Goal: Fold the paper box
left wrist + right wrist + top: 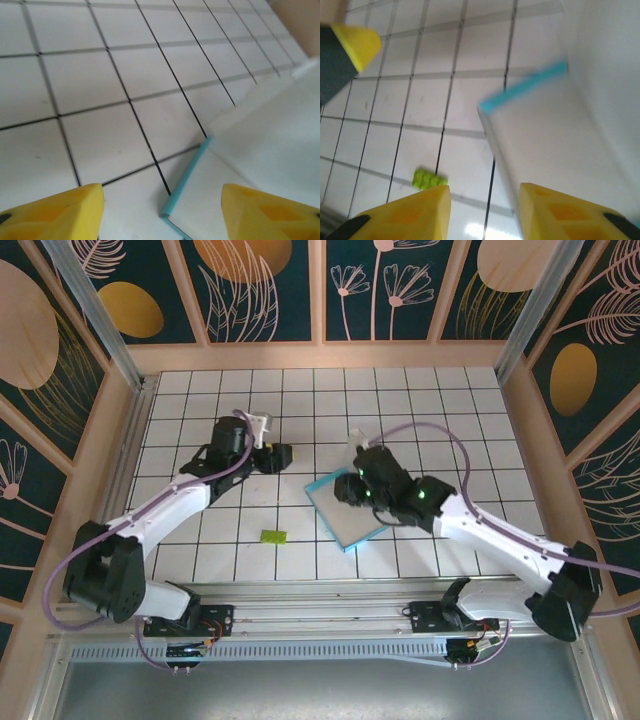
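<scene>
Looking down from above the two arm bases, a white tiled table (200, 540) stretches away toward patterned walls. Nearest the bases lies a tiny yellow-green scrap (272, 536), alone on a tile. Just beyond it and to its right is the paper box (345, 522), lying flat with its white side up, a thin teal edge along its near and left sides, and its outline turned askew to the tile lines. One panel on its right side appears to stand up as a wall.

The right gripper (352, 488) hangs over the far part of the box, closer to it than the other. In its wrist view, its yellow fingers (415, 210) stand partly apart. The box's left edge runs between them, and nothing looks pinched.

Farther back and to the left, the left gripper (280, 456) sits apart from the box. It faces right toward the box's far left corner. Its fingers (65, 210) are spread wide and hold nothing, with the teal corner edge just ahead in the gap.

The next fold likely depends on this: the box lies right of the left gripper and under the right one.
</scene>
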`<state>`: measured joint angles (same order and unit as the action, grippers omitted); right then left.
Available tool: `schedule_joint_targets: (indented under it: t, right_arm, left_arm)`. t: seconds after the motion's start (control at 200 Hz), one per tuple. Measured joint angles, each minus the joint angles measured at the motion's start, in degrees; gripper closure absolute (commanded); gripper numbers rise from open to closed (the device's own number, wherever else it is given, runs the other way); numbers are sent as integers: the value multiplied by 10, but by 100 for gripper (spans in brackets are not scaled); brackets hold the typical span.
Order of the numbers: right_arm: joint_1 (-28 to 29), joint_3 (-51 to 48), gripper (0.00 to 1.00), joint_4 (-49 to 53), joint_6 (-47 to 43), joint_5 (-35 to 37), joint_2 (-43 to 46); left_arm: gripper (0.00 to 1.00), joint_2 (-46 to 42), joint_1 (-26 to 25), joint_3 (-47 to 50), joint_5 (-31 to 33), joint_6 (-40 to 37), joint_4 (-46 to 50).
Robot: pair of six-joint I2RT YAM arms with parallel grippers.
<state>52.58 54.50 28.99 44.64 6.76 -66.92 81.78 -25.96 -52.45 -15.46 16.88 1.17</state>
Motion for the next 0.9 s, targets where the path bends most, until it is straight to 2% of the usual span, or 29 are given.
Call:
schedule_joint_targets:
  t: [0.125, 0.25, 0.36, 0.541, 0.611, 0.696, 0.816, 0.901]
  right_arm:
    - [69, -83, 48, 14, 172, 6, 29]
    - [74, -152, 47, 8, 284, 13, 28]
    - [71, -189, 46, 0, 339, 30, 10]
    - [34, -229, 47, -74, 349, 55, -28]
    - [19, -235, 51, -102, 342, 61, -49]
    - [7, -235, 61, -133, 323, 76, -82]
    - [-2, -231, 80, -132, 269, 93, -110]
    - [-8, -213, 86, -122, 223, 101, -130]
  left_arm:
    - [37, 46, -46, -13, -51, -64, 9]
    - [37, 79, -60, -24, -70, -113, 27]
    - [37, 90, -59, -35, -62, -141, 40]
    - [38, 91, -58, -36, -61, -149, 38]
    - [40, 90, -58, -28, -50, -136, 19]
    - [41, 90, -58, -9, -26, -108, -4]
    - [44, 87, -58, 25, 21, -47, -33]
    - [45, 78, -58, 47, 57, 3, -50]
